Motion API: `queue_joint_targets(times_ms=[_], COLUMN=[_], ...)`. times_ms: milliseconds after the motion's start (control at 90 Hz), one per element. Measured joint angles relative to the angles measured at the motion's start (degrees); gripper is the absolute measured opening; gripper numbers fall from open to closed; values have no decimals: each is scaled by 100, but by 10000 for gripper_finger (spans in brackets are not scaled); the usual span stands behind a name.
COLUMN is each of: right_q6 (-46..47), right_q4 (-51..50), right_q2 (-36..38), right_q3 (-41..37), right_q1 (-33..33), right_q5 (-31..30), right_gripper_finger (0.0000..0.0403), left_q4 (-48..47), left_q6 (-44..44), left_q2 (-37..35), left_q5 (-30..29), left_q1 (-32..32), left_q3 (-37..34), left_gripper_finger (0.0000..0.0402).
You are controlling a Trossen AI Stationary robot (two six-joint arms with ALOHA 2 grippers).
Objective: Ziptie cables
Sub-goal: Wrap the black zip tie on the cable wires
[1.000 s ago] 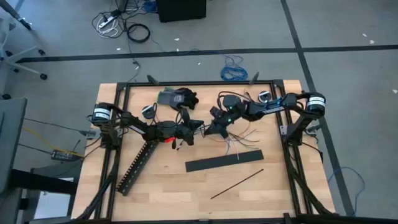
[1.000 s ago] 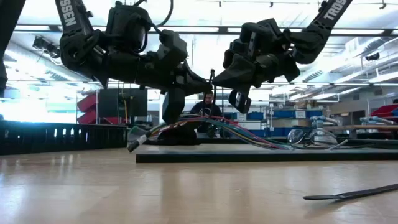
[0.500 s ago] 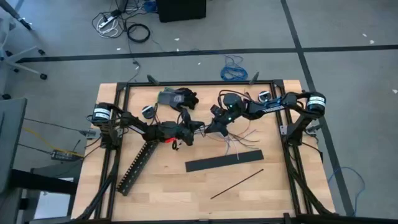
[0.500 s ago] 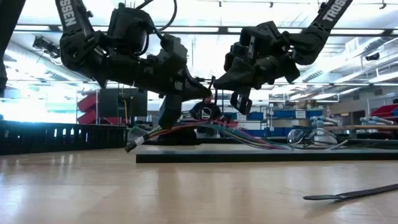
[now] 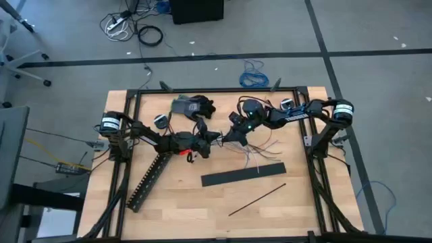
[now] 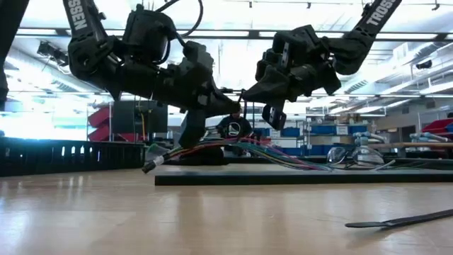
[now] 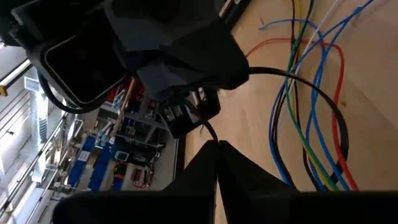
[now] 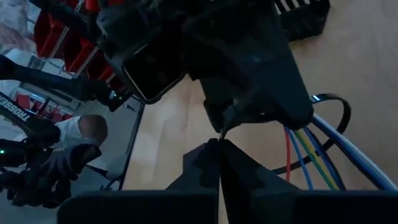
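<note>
Cables [image 5: 256,150] lie at the middle of the table [image 5: 202,209] from above, their loose ends fanning out toward the flat black bar [image 5: 244,175]; a spare ziptie [image 5: 256,199] rests well apart beyond that bar. My left gripper [image 5: 216,138] and right gripper [image 5: 225,138] meet tip to tip over the bundle's near end, beside the slotted duct [image 5: 148,181].

From table height, the bundle [image 6: 233,147] arches up off the wood, and both my grippers [image 6: 237,106] hang just above it, almost touching.

Through my left wrist camera, my fingers [image 7: 199,165] are pressed together on a thin black ziptie [image 7: 305,84] that loops around the coloured wires [image 7: 311,143].

Through my right wrist camera, my fingers [image 8: 208,155] look pressed together too, probably pinching the same strip's other end [image 8: 224,127], though it is dim there. The loop [image 8: 339,115] circles the wires [image 8: 317,158].
</note>
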State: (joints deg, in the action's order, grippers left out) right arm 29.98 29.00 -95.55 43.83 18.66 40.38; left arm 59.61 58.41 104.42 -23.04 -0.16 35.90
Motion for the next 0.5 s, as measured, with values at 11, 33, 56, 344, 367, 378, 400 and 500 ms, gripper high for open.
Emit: queue_joint_targets(times_ms=[11, 33, 56, 344, 367, 378, 400, 500], right_q6=[0, 0, 0, -32, -44, -48, -48, -52], right_q4=[-7, -22, -37, -47, -48, -47, -47, -47], right_q2=[0, 0, 0, 0, 0, 0, 0, 0], right_q3=[0, 0, 0, 0, 0, 0, 0, 0], right_q1=[-5, -13, -16, 102, 102, 102, 102, 104], right_q5=[-1, -6, -17, -26, -26, -26, -26, -24], right_gripper_finger=[0, 0, 0, 0, 0, 0, 0, 0], left_q4=[0, 0, 0, -116, -119, -120, -126, -116], left_q6=[0, 0, -1, -13, -13, -13, -15, -15], left_q2=[0, 0, 0, 0, 0, 0, 0, 0], left_q5=[1, 4, 8, 16, 18, 20, 21, 23], left_q1=[0, 0, 0, 0, 0, 0, 0, 0], left_q3=[0, 0, 0, 0, 0, 0, 0, 0], left_gripper_finger=[0, 0, 0, 0, 0, 0, 0, 0])
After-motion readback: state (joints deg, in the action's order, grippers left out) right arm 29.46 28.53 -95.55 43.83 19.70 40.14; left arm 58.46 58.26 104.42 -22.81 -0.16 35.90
